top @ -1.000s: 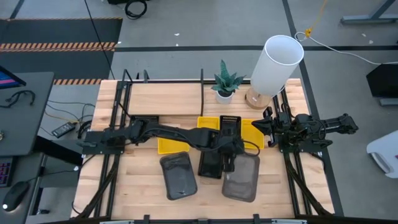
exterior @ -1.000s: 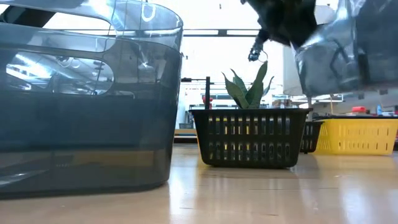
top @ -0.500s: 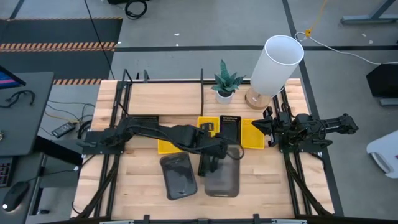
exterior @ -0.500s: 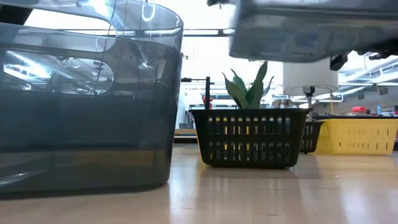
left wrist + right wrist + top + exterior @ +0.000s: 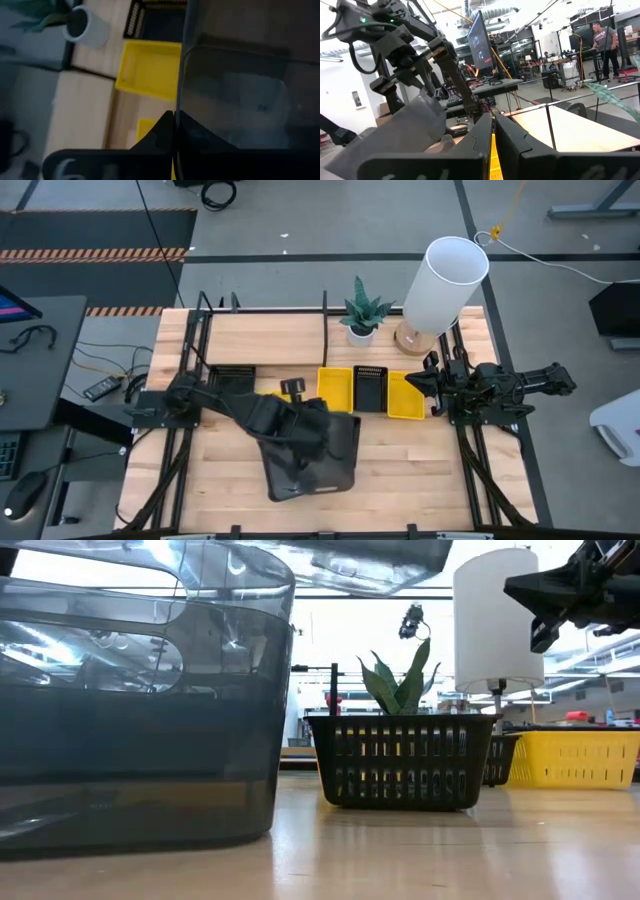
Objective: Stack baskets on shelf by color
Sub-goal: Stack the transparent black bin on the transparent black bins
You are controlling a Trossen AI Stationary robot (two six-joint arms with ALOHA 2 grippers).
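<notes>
My left gripper (image 5: pixel 316 420) is shut on a dark grey see-through basket (image 5: pixel 335 452), held in the air over the table's near middle. Below it on the table stand another dark grey basket (image 5: pixel 280 472) and a black slatted basket (image 5: pixel 400 760). The high view hides the slatted one. Two yellow baskets (image 5: pixel 335 383) (image 5: pixel 405 396) flank a black slatted basket (image 5: pixel 370 387), and another slatted one (image 5: pixel 232 378) lies at the left. The shelf (image 5: pixel 270 340) runs along the far edge. My right gripper (image 5: pixel 493 134) is shut and holds nothing at the table's right edge. My left gripper pinches the thin wall (image 5: pixel 181 107) of the grey basket at its far end, one finger on each face of the wall. The fingers slant down from the table's left. The basket is lifted clear, tilted, and reaches from the fingers toward the near edge.
A white plant pot (image 5: pixel 360 332) and a tall white cylinder lamp (image 5: pixel 445 280) stand at the far right by the shelf. Black metal uprights frame the table's sides. Bare wood lies at the near right (image 5: pixel 430 470).
My left gripper has carried the grey basket up and toward the table's left, from the near right to over the other grey basket. It has tipped as it went. The basket has risen clear of the table and now hangs tilted.
</notes>
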